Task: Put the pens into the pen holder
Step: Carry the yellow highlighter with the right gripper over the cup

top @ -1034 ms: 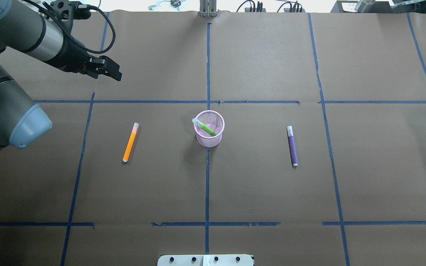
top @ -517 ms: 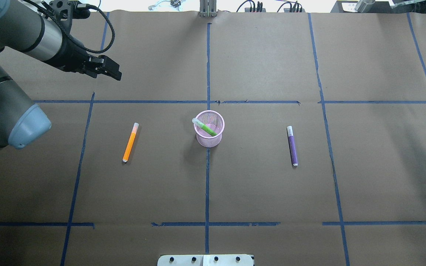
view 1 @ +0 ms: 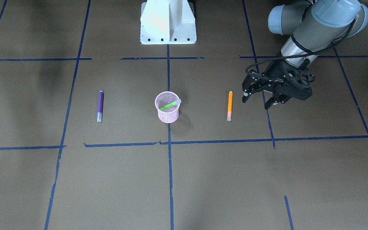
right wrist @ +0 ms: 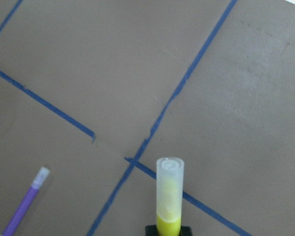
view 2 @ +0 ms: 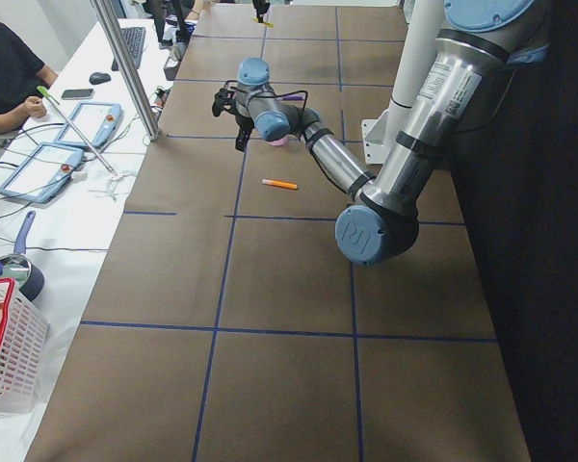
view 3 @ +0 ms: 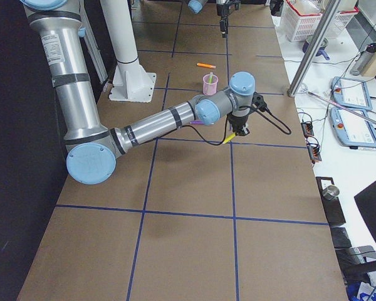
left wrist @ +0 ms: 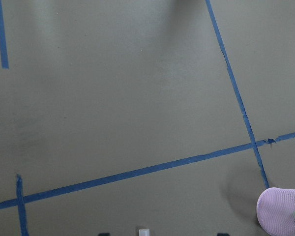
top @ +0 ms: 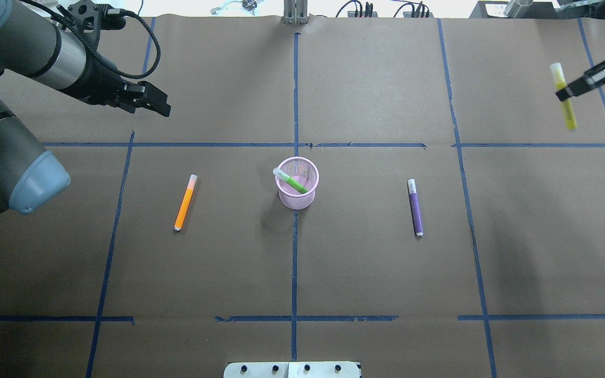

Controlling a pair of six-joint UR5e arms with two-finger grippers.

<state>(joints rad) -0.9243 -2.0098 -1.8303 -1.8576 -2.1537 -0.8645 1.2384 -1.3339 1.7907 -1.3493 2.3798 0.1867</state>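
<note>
The pink mesh pen holder (top: 298,195) stands at the table's middle with a green pen (top: 293,181) leaning inside; it also shows in the front view (view 1: 167,115). An orange pen (top: 185,202) lies flat to its left and a purple pen (top: 416,208) to its right. My left gripper (top: 158,105) is open and empty, hovering behind and left of the orange pen (view 1: 230,104). My right gripper (top: 565,94) is shut on a yellow pen (top: 564,100), held in the air at the far right. The right wrist view shows this pen (right wrist: 169,196) cap outward.
Blue tape lines (top: 295,105) divide the brown paper table cover into squares. The robot's white base plate (view 1: 168,22) sits at the near edge. Cables and gear lie along the far edge (top: 365,9). A person and tablets are beside the table (view 2: 67,125).
My right gripper with the yellow pen has come into the overhead view from the right edge, moving left and toward the far side. The left arm has barely shifted.
</note>
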